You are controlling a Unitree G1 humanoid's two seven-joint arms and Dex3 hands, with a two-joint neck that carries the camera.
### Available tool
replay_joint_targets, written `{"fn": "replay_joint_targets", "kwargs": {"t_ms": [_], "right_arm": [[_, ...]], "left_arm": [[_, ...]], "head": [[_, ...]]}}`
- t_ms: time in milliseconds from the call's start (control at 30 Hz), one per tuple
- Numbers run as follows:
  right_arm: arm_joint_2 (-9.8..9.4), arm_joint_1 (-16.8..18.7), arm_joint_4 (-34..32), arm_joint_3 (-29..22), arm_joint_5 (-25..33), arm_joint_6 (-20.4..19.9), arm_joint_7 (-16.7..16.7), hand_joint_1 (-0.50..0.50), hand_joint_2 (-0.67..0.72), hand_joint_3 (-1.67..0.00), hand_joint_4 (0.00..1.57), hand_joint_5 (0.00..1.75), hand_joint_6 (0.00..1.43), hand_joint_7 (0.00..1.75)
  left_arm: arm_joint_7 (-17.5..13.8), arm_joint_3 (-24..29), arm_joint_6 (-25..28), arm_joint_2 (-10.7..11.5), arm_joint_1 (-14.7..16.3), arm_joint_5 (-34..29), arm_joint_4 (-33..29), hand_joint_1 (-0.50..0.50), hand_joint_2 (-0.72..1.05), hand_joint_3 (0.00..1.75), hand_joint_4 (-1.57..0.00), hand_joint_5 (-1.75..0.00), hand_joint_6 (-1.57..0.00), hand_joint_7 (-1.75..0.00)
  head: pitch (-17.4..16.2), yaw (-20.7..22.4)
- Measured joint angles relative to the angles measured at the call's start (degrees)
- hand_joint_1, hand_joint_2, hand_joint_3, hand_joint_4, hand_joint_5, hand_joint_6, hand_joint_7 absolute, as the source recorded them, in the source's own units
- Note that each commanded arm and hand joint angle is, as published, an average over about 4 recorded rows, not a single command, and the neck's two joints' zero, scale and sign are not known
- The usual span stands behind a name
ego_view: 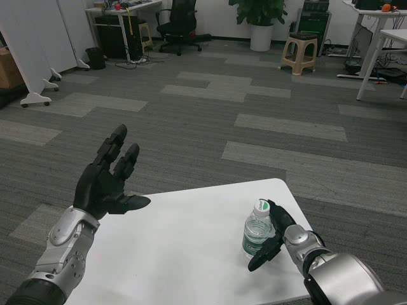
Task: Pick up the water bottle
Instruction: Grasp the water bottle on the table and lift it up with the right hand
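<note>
Fingers of the right hand (275, 236) are curling around the water bottle (257, 230), which is standing upright near the right edge of the white worktop (184, 248). One finger is lying behind the neck just beside the white cap (261, 206), another is reaching across the lower front, and the wrap looks loose; whether the hand is truly clamping the bottle yet I cannot tell. To do this step well, I judge the fingers should be closing evenly around the labelled middle rather than the neck, squeezing gently since thin plastic dents, and lifting straight up so the base is not dragging toward the edge. The left hand (107, 181) is hanging raised over the worktop's left side, fingers spread apart and holding nothing. As for contents, the bottle is capped and clear; its water level is too hard to make out behind the green label (252, 234).
</note>
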Motion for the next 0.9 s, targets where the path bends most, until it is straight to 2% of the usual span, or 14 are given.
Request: {"fn": "replay_joint_targets", "kwargs": {"t_ms": [67,433,500,600,667,733,867,900], "right_arm": [[0.05,0.0,0.0,0.5,0.0,0.0,-0.2,-0.38,0.34,-0.08,0.0,0.0,0.0,0.0],[0.09,0.0,0.0,1.7,0.0,0.0,-0.6,-0.38,0.34,-0.08,0.0,0.0,0.0,0.0],[0.1,-0.1,0.0,2.1,0.0,0.0,-0.6,-0.38,0.28,-0.08,0.0,0.0,0.0,0.0],[0.17,-0.1,0.0,2.9,0.0,0.0,-0.7,-0.38,0.06,-0.2,0.0,0.0,0.0,0.0],[0.24,-0.1,0.0,3.1,0.0,0.0,-0.8,-0.38,-0.15,-0.32,0.0,0.0,0.0,0.0],[0.33,-0.1,0.0,3.2,0.0,0.0,-1.1,-0.38,-0.32,-0.44,0.0,0.1,0.0,0.0],[0.63,-0.1,0.0,3.3,0.0,0.0,-1.8,-0.33,-0.46,-0.61,0.0,0.78,0.0,0.1],[0.7,-0.1,0.0,3.5,0.0,0.0,-2.1,-0.33,-0.48,-0.63,0.0,0.87,0.0,0.14]], "left_arm": [[0.0,0.0,0.0,0.0,0.0,0.0,0.0,-0.5,0.25,0.09,0.0,0.0,0.0,0.0],[0.0,-0.1,0.0,0.0,0.0,0.0,0.0,-0.5,0.25,0.09,0.0,0.0,0.0,0.0],[0.0,-0.1,0.0,0.0,0.0,0.0,0.0,-0.5,0.25,0.09,0.0,0.0,0.0,0.0],[0.0,-0.1,0.0,0.0,0.0,0.0,0.0,-0.5,0.25,0.09,0.0,0.0,0.0,0.0],[0.0,-0.2,0.0,0.0,0.0,0.0,0.0,-0.5,0.25,0.09,0.0,0.0,0.0,0.0],[0.0,-0.2,0.0,0.0,0.0,0.0,0.0,-0.5,0.25,0.09,0.0,0.0,0.0,0.0],[0.0,-0.2,0.0,0.0,0.0,0.0,0.0,-0.5,0.25,0.09,0.0,0.0,0.0,0.0],[0.0,-0.2,0.0,0.0,0.0,0.0,0.0,-0.5,0.25,0.09,0.0,0.0,0.0,0.0]], "head": [[0.0,0.0],[-0.2,0.0],[-0.2,0.0],[-0.2,0.0],[-0.2,0.0],[-0.2,0.0],[-0.2,0.1],[-0.2,0.1]]}}
